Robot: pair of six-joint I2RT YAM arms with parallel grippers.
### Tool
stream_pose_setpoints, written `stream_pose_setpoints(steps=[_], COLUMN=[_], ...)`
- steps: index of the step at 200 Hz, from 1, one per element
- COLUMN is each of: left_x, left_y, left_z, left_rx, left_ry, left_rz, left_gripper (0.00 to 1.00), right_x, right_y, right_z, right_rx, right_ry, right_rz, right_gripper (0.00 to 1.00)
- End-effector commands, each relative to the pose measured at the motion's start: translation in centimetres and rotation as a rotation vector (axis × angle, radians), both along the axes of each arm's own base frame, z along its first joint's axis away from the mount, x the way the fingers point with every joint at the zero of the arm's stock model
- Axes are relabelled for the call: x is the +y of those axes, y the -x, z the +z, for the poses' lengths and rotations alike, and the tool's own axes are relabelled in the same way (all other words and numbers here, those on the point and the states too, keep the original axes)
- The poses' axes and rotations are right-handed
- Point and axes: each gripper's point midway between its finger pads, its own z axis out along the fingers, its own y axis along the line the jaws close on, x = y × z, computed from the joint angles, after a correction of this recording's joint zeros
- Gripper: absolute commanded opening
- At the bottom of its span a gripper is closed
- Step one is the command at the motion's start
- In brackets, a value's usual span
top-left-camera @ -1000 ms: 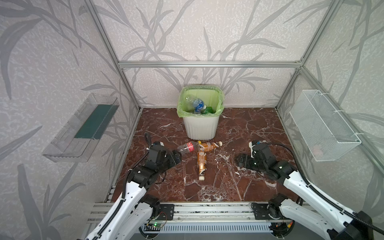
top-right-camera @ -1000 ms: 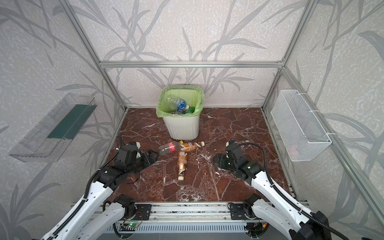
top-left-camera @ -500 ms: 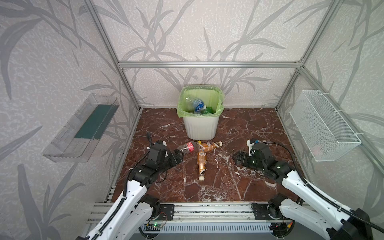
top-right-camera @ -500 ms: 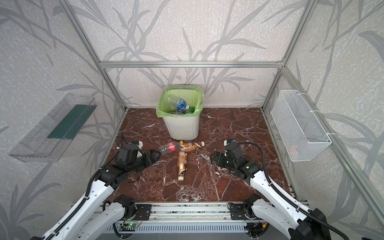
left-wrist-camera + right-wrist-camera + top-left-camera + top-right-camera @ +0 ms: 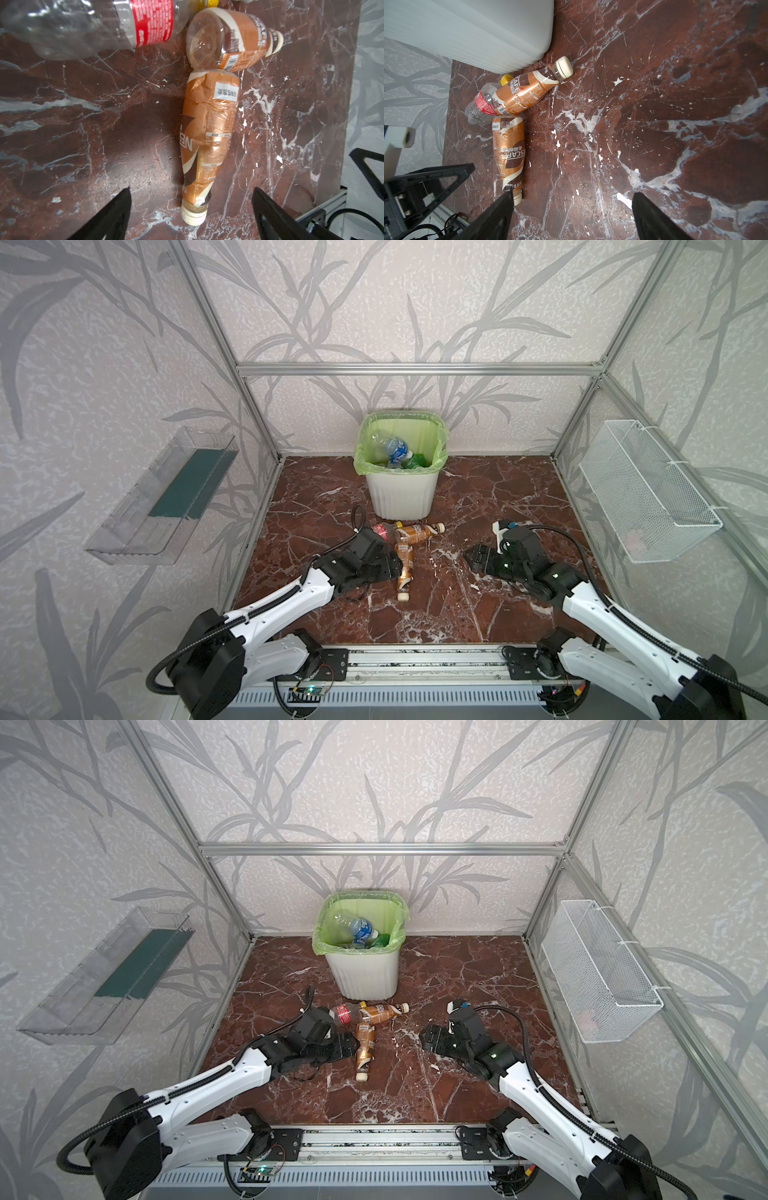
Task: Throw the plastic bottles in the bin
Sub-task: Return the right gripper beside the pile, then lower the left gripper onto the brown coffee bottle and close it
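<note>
The bin (image 5: 401, 493), with bottles already inside, stands well beyond both my hands. Three plastic bottles (image 5: 415, 533) lie just ahead of my left gripper (image 5: 191, 189). It is spread wide and empty, a finger on either side of the cap end of the nearest amber bottle (image 5: 207, 133). My right gripper (image 5: 572, 193) hangs open and empty off to that bottle's far side. I judge I'm lining up a pick. Next I should lower and pinch the crushed body squarely.

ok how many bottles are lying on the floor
3, all just before the bin: red-labelled bottle at left, crosswise amber bottle beside it, lengthwise amber bottle nearest the camera. None looks hidden.
</note>
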Motion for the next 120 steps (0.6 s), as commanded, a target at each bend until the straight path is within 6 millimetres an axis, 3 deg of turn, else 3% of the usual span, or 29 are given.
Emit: stream_pose_setpoints(steps=[1,120], left_x=[-0.9,-4.6], left_y=[-1.9,-3.9], left_z=[1.2,-1.8], left_rx=[-0.065,-0.001], left_ry=[-0.014,-0.035], left_rz=[-0.003,-0.095], left_gripper=[0.91,0.87], right_x=[-0.2,-0.2], right_y=[0.2,0.2], right_z=[0.2,0.1], right_rx=[-0.009,-0.004], right_ry=[-0.004,0.001], right_rz=[-0.003,-0.001], right_gripper=[0.89,0.88])
